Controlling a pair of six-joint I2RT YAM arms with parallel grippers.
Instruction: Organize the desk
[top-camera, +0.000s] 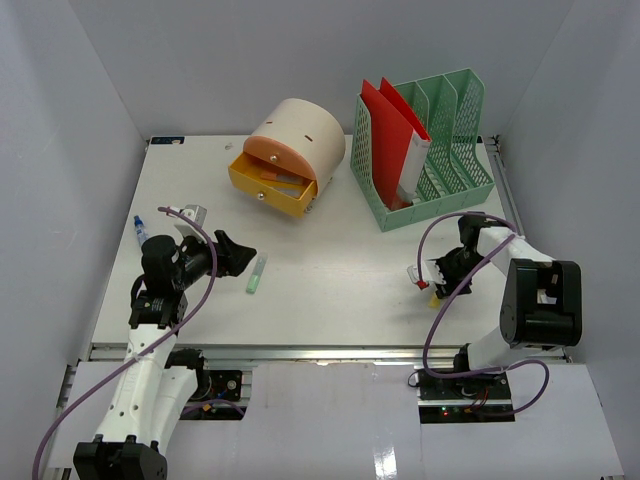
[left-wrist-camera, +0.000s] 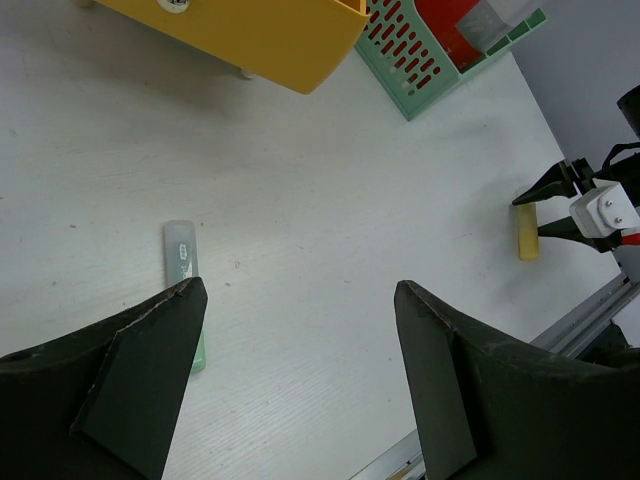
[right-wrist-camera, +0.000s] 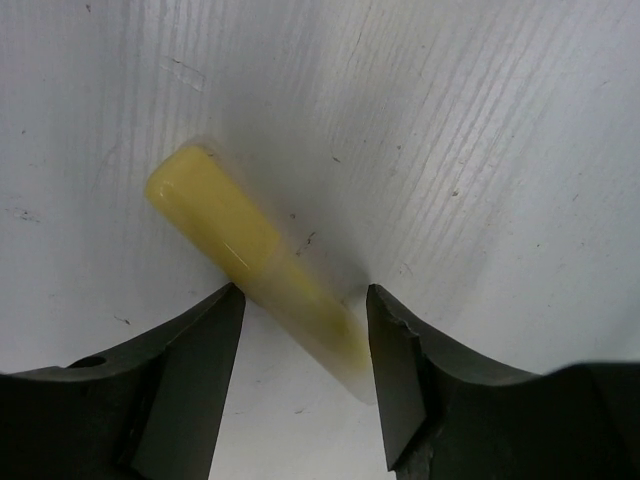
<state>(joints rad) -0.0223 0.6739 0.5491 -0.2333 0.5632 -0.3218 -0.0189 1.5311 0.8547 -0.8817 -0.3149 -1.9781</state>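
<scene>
We take this for a robotics lab — plain white walls (top-camera: 60, 150) box in a desk (top-camera: 330, 300), with a left arm (top-camera: 145, 355) and right arm (top-camera: 540, 300) mounted at its rail (top-camera: 300, 352).

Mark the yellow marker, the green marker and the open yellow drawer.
yellow marker (right-wrist-camera: 215, 225): right wrist view, thicker upper end.
green marker (left-wrist-camera: 181, 250): left wrist view, pale upper end.
yellow drawer (top-camera: 280, 198): top external view, front panel.

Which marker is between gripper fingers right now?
The yellow marker, straddled by the open right gripper; the green marker and blue pen lie over on the left, ungripped.
</scene>
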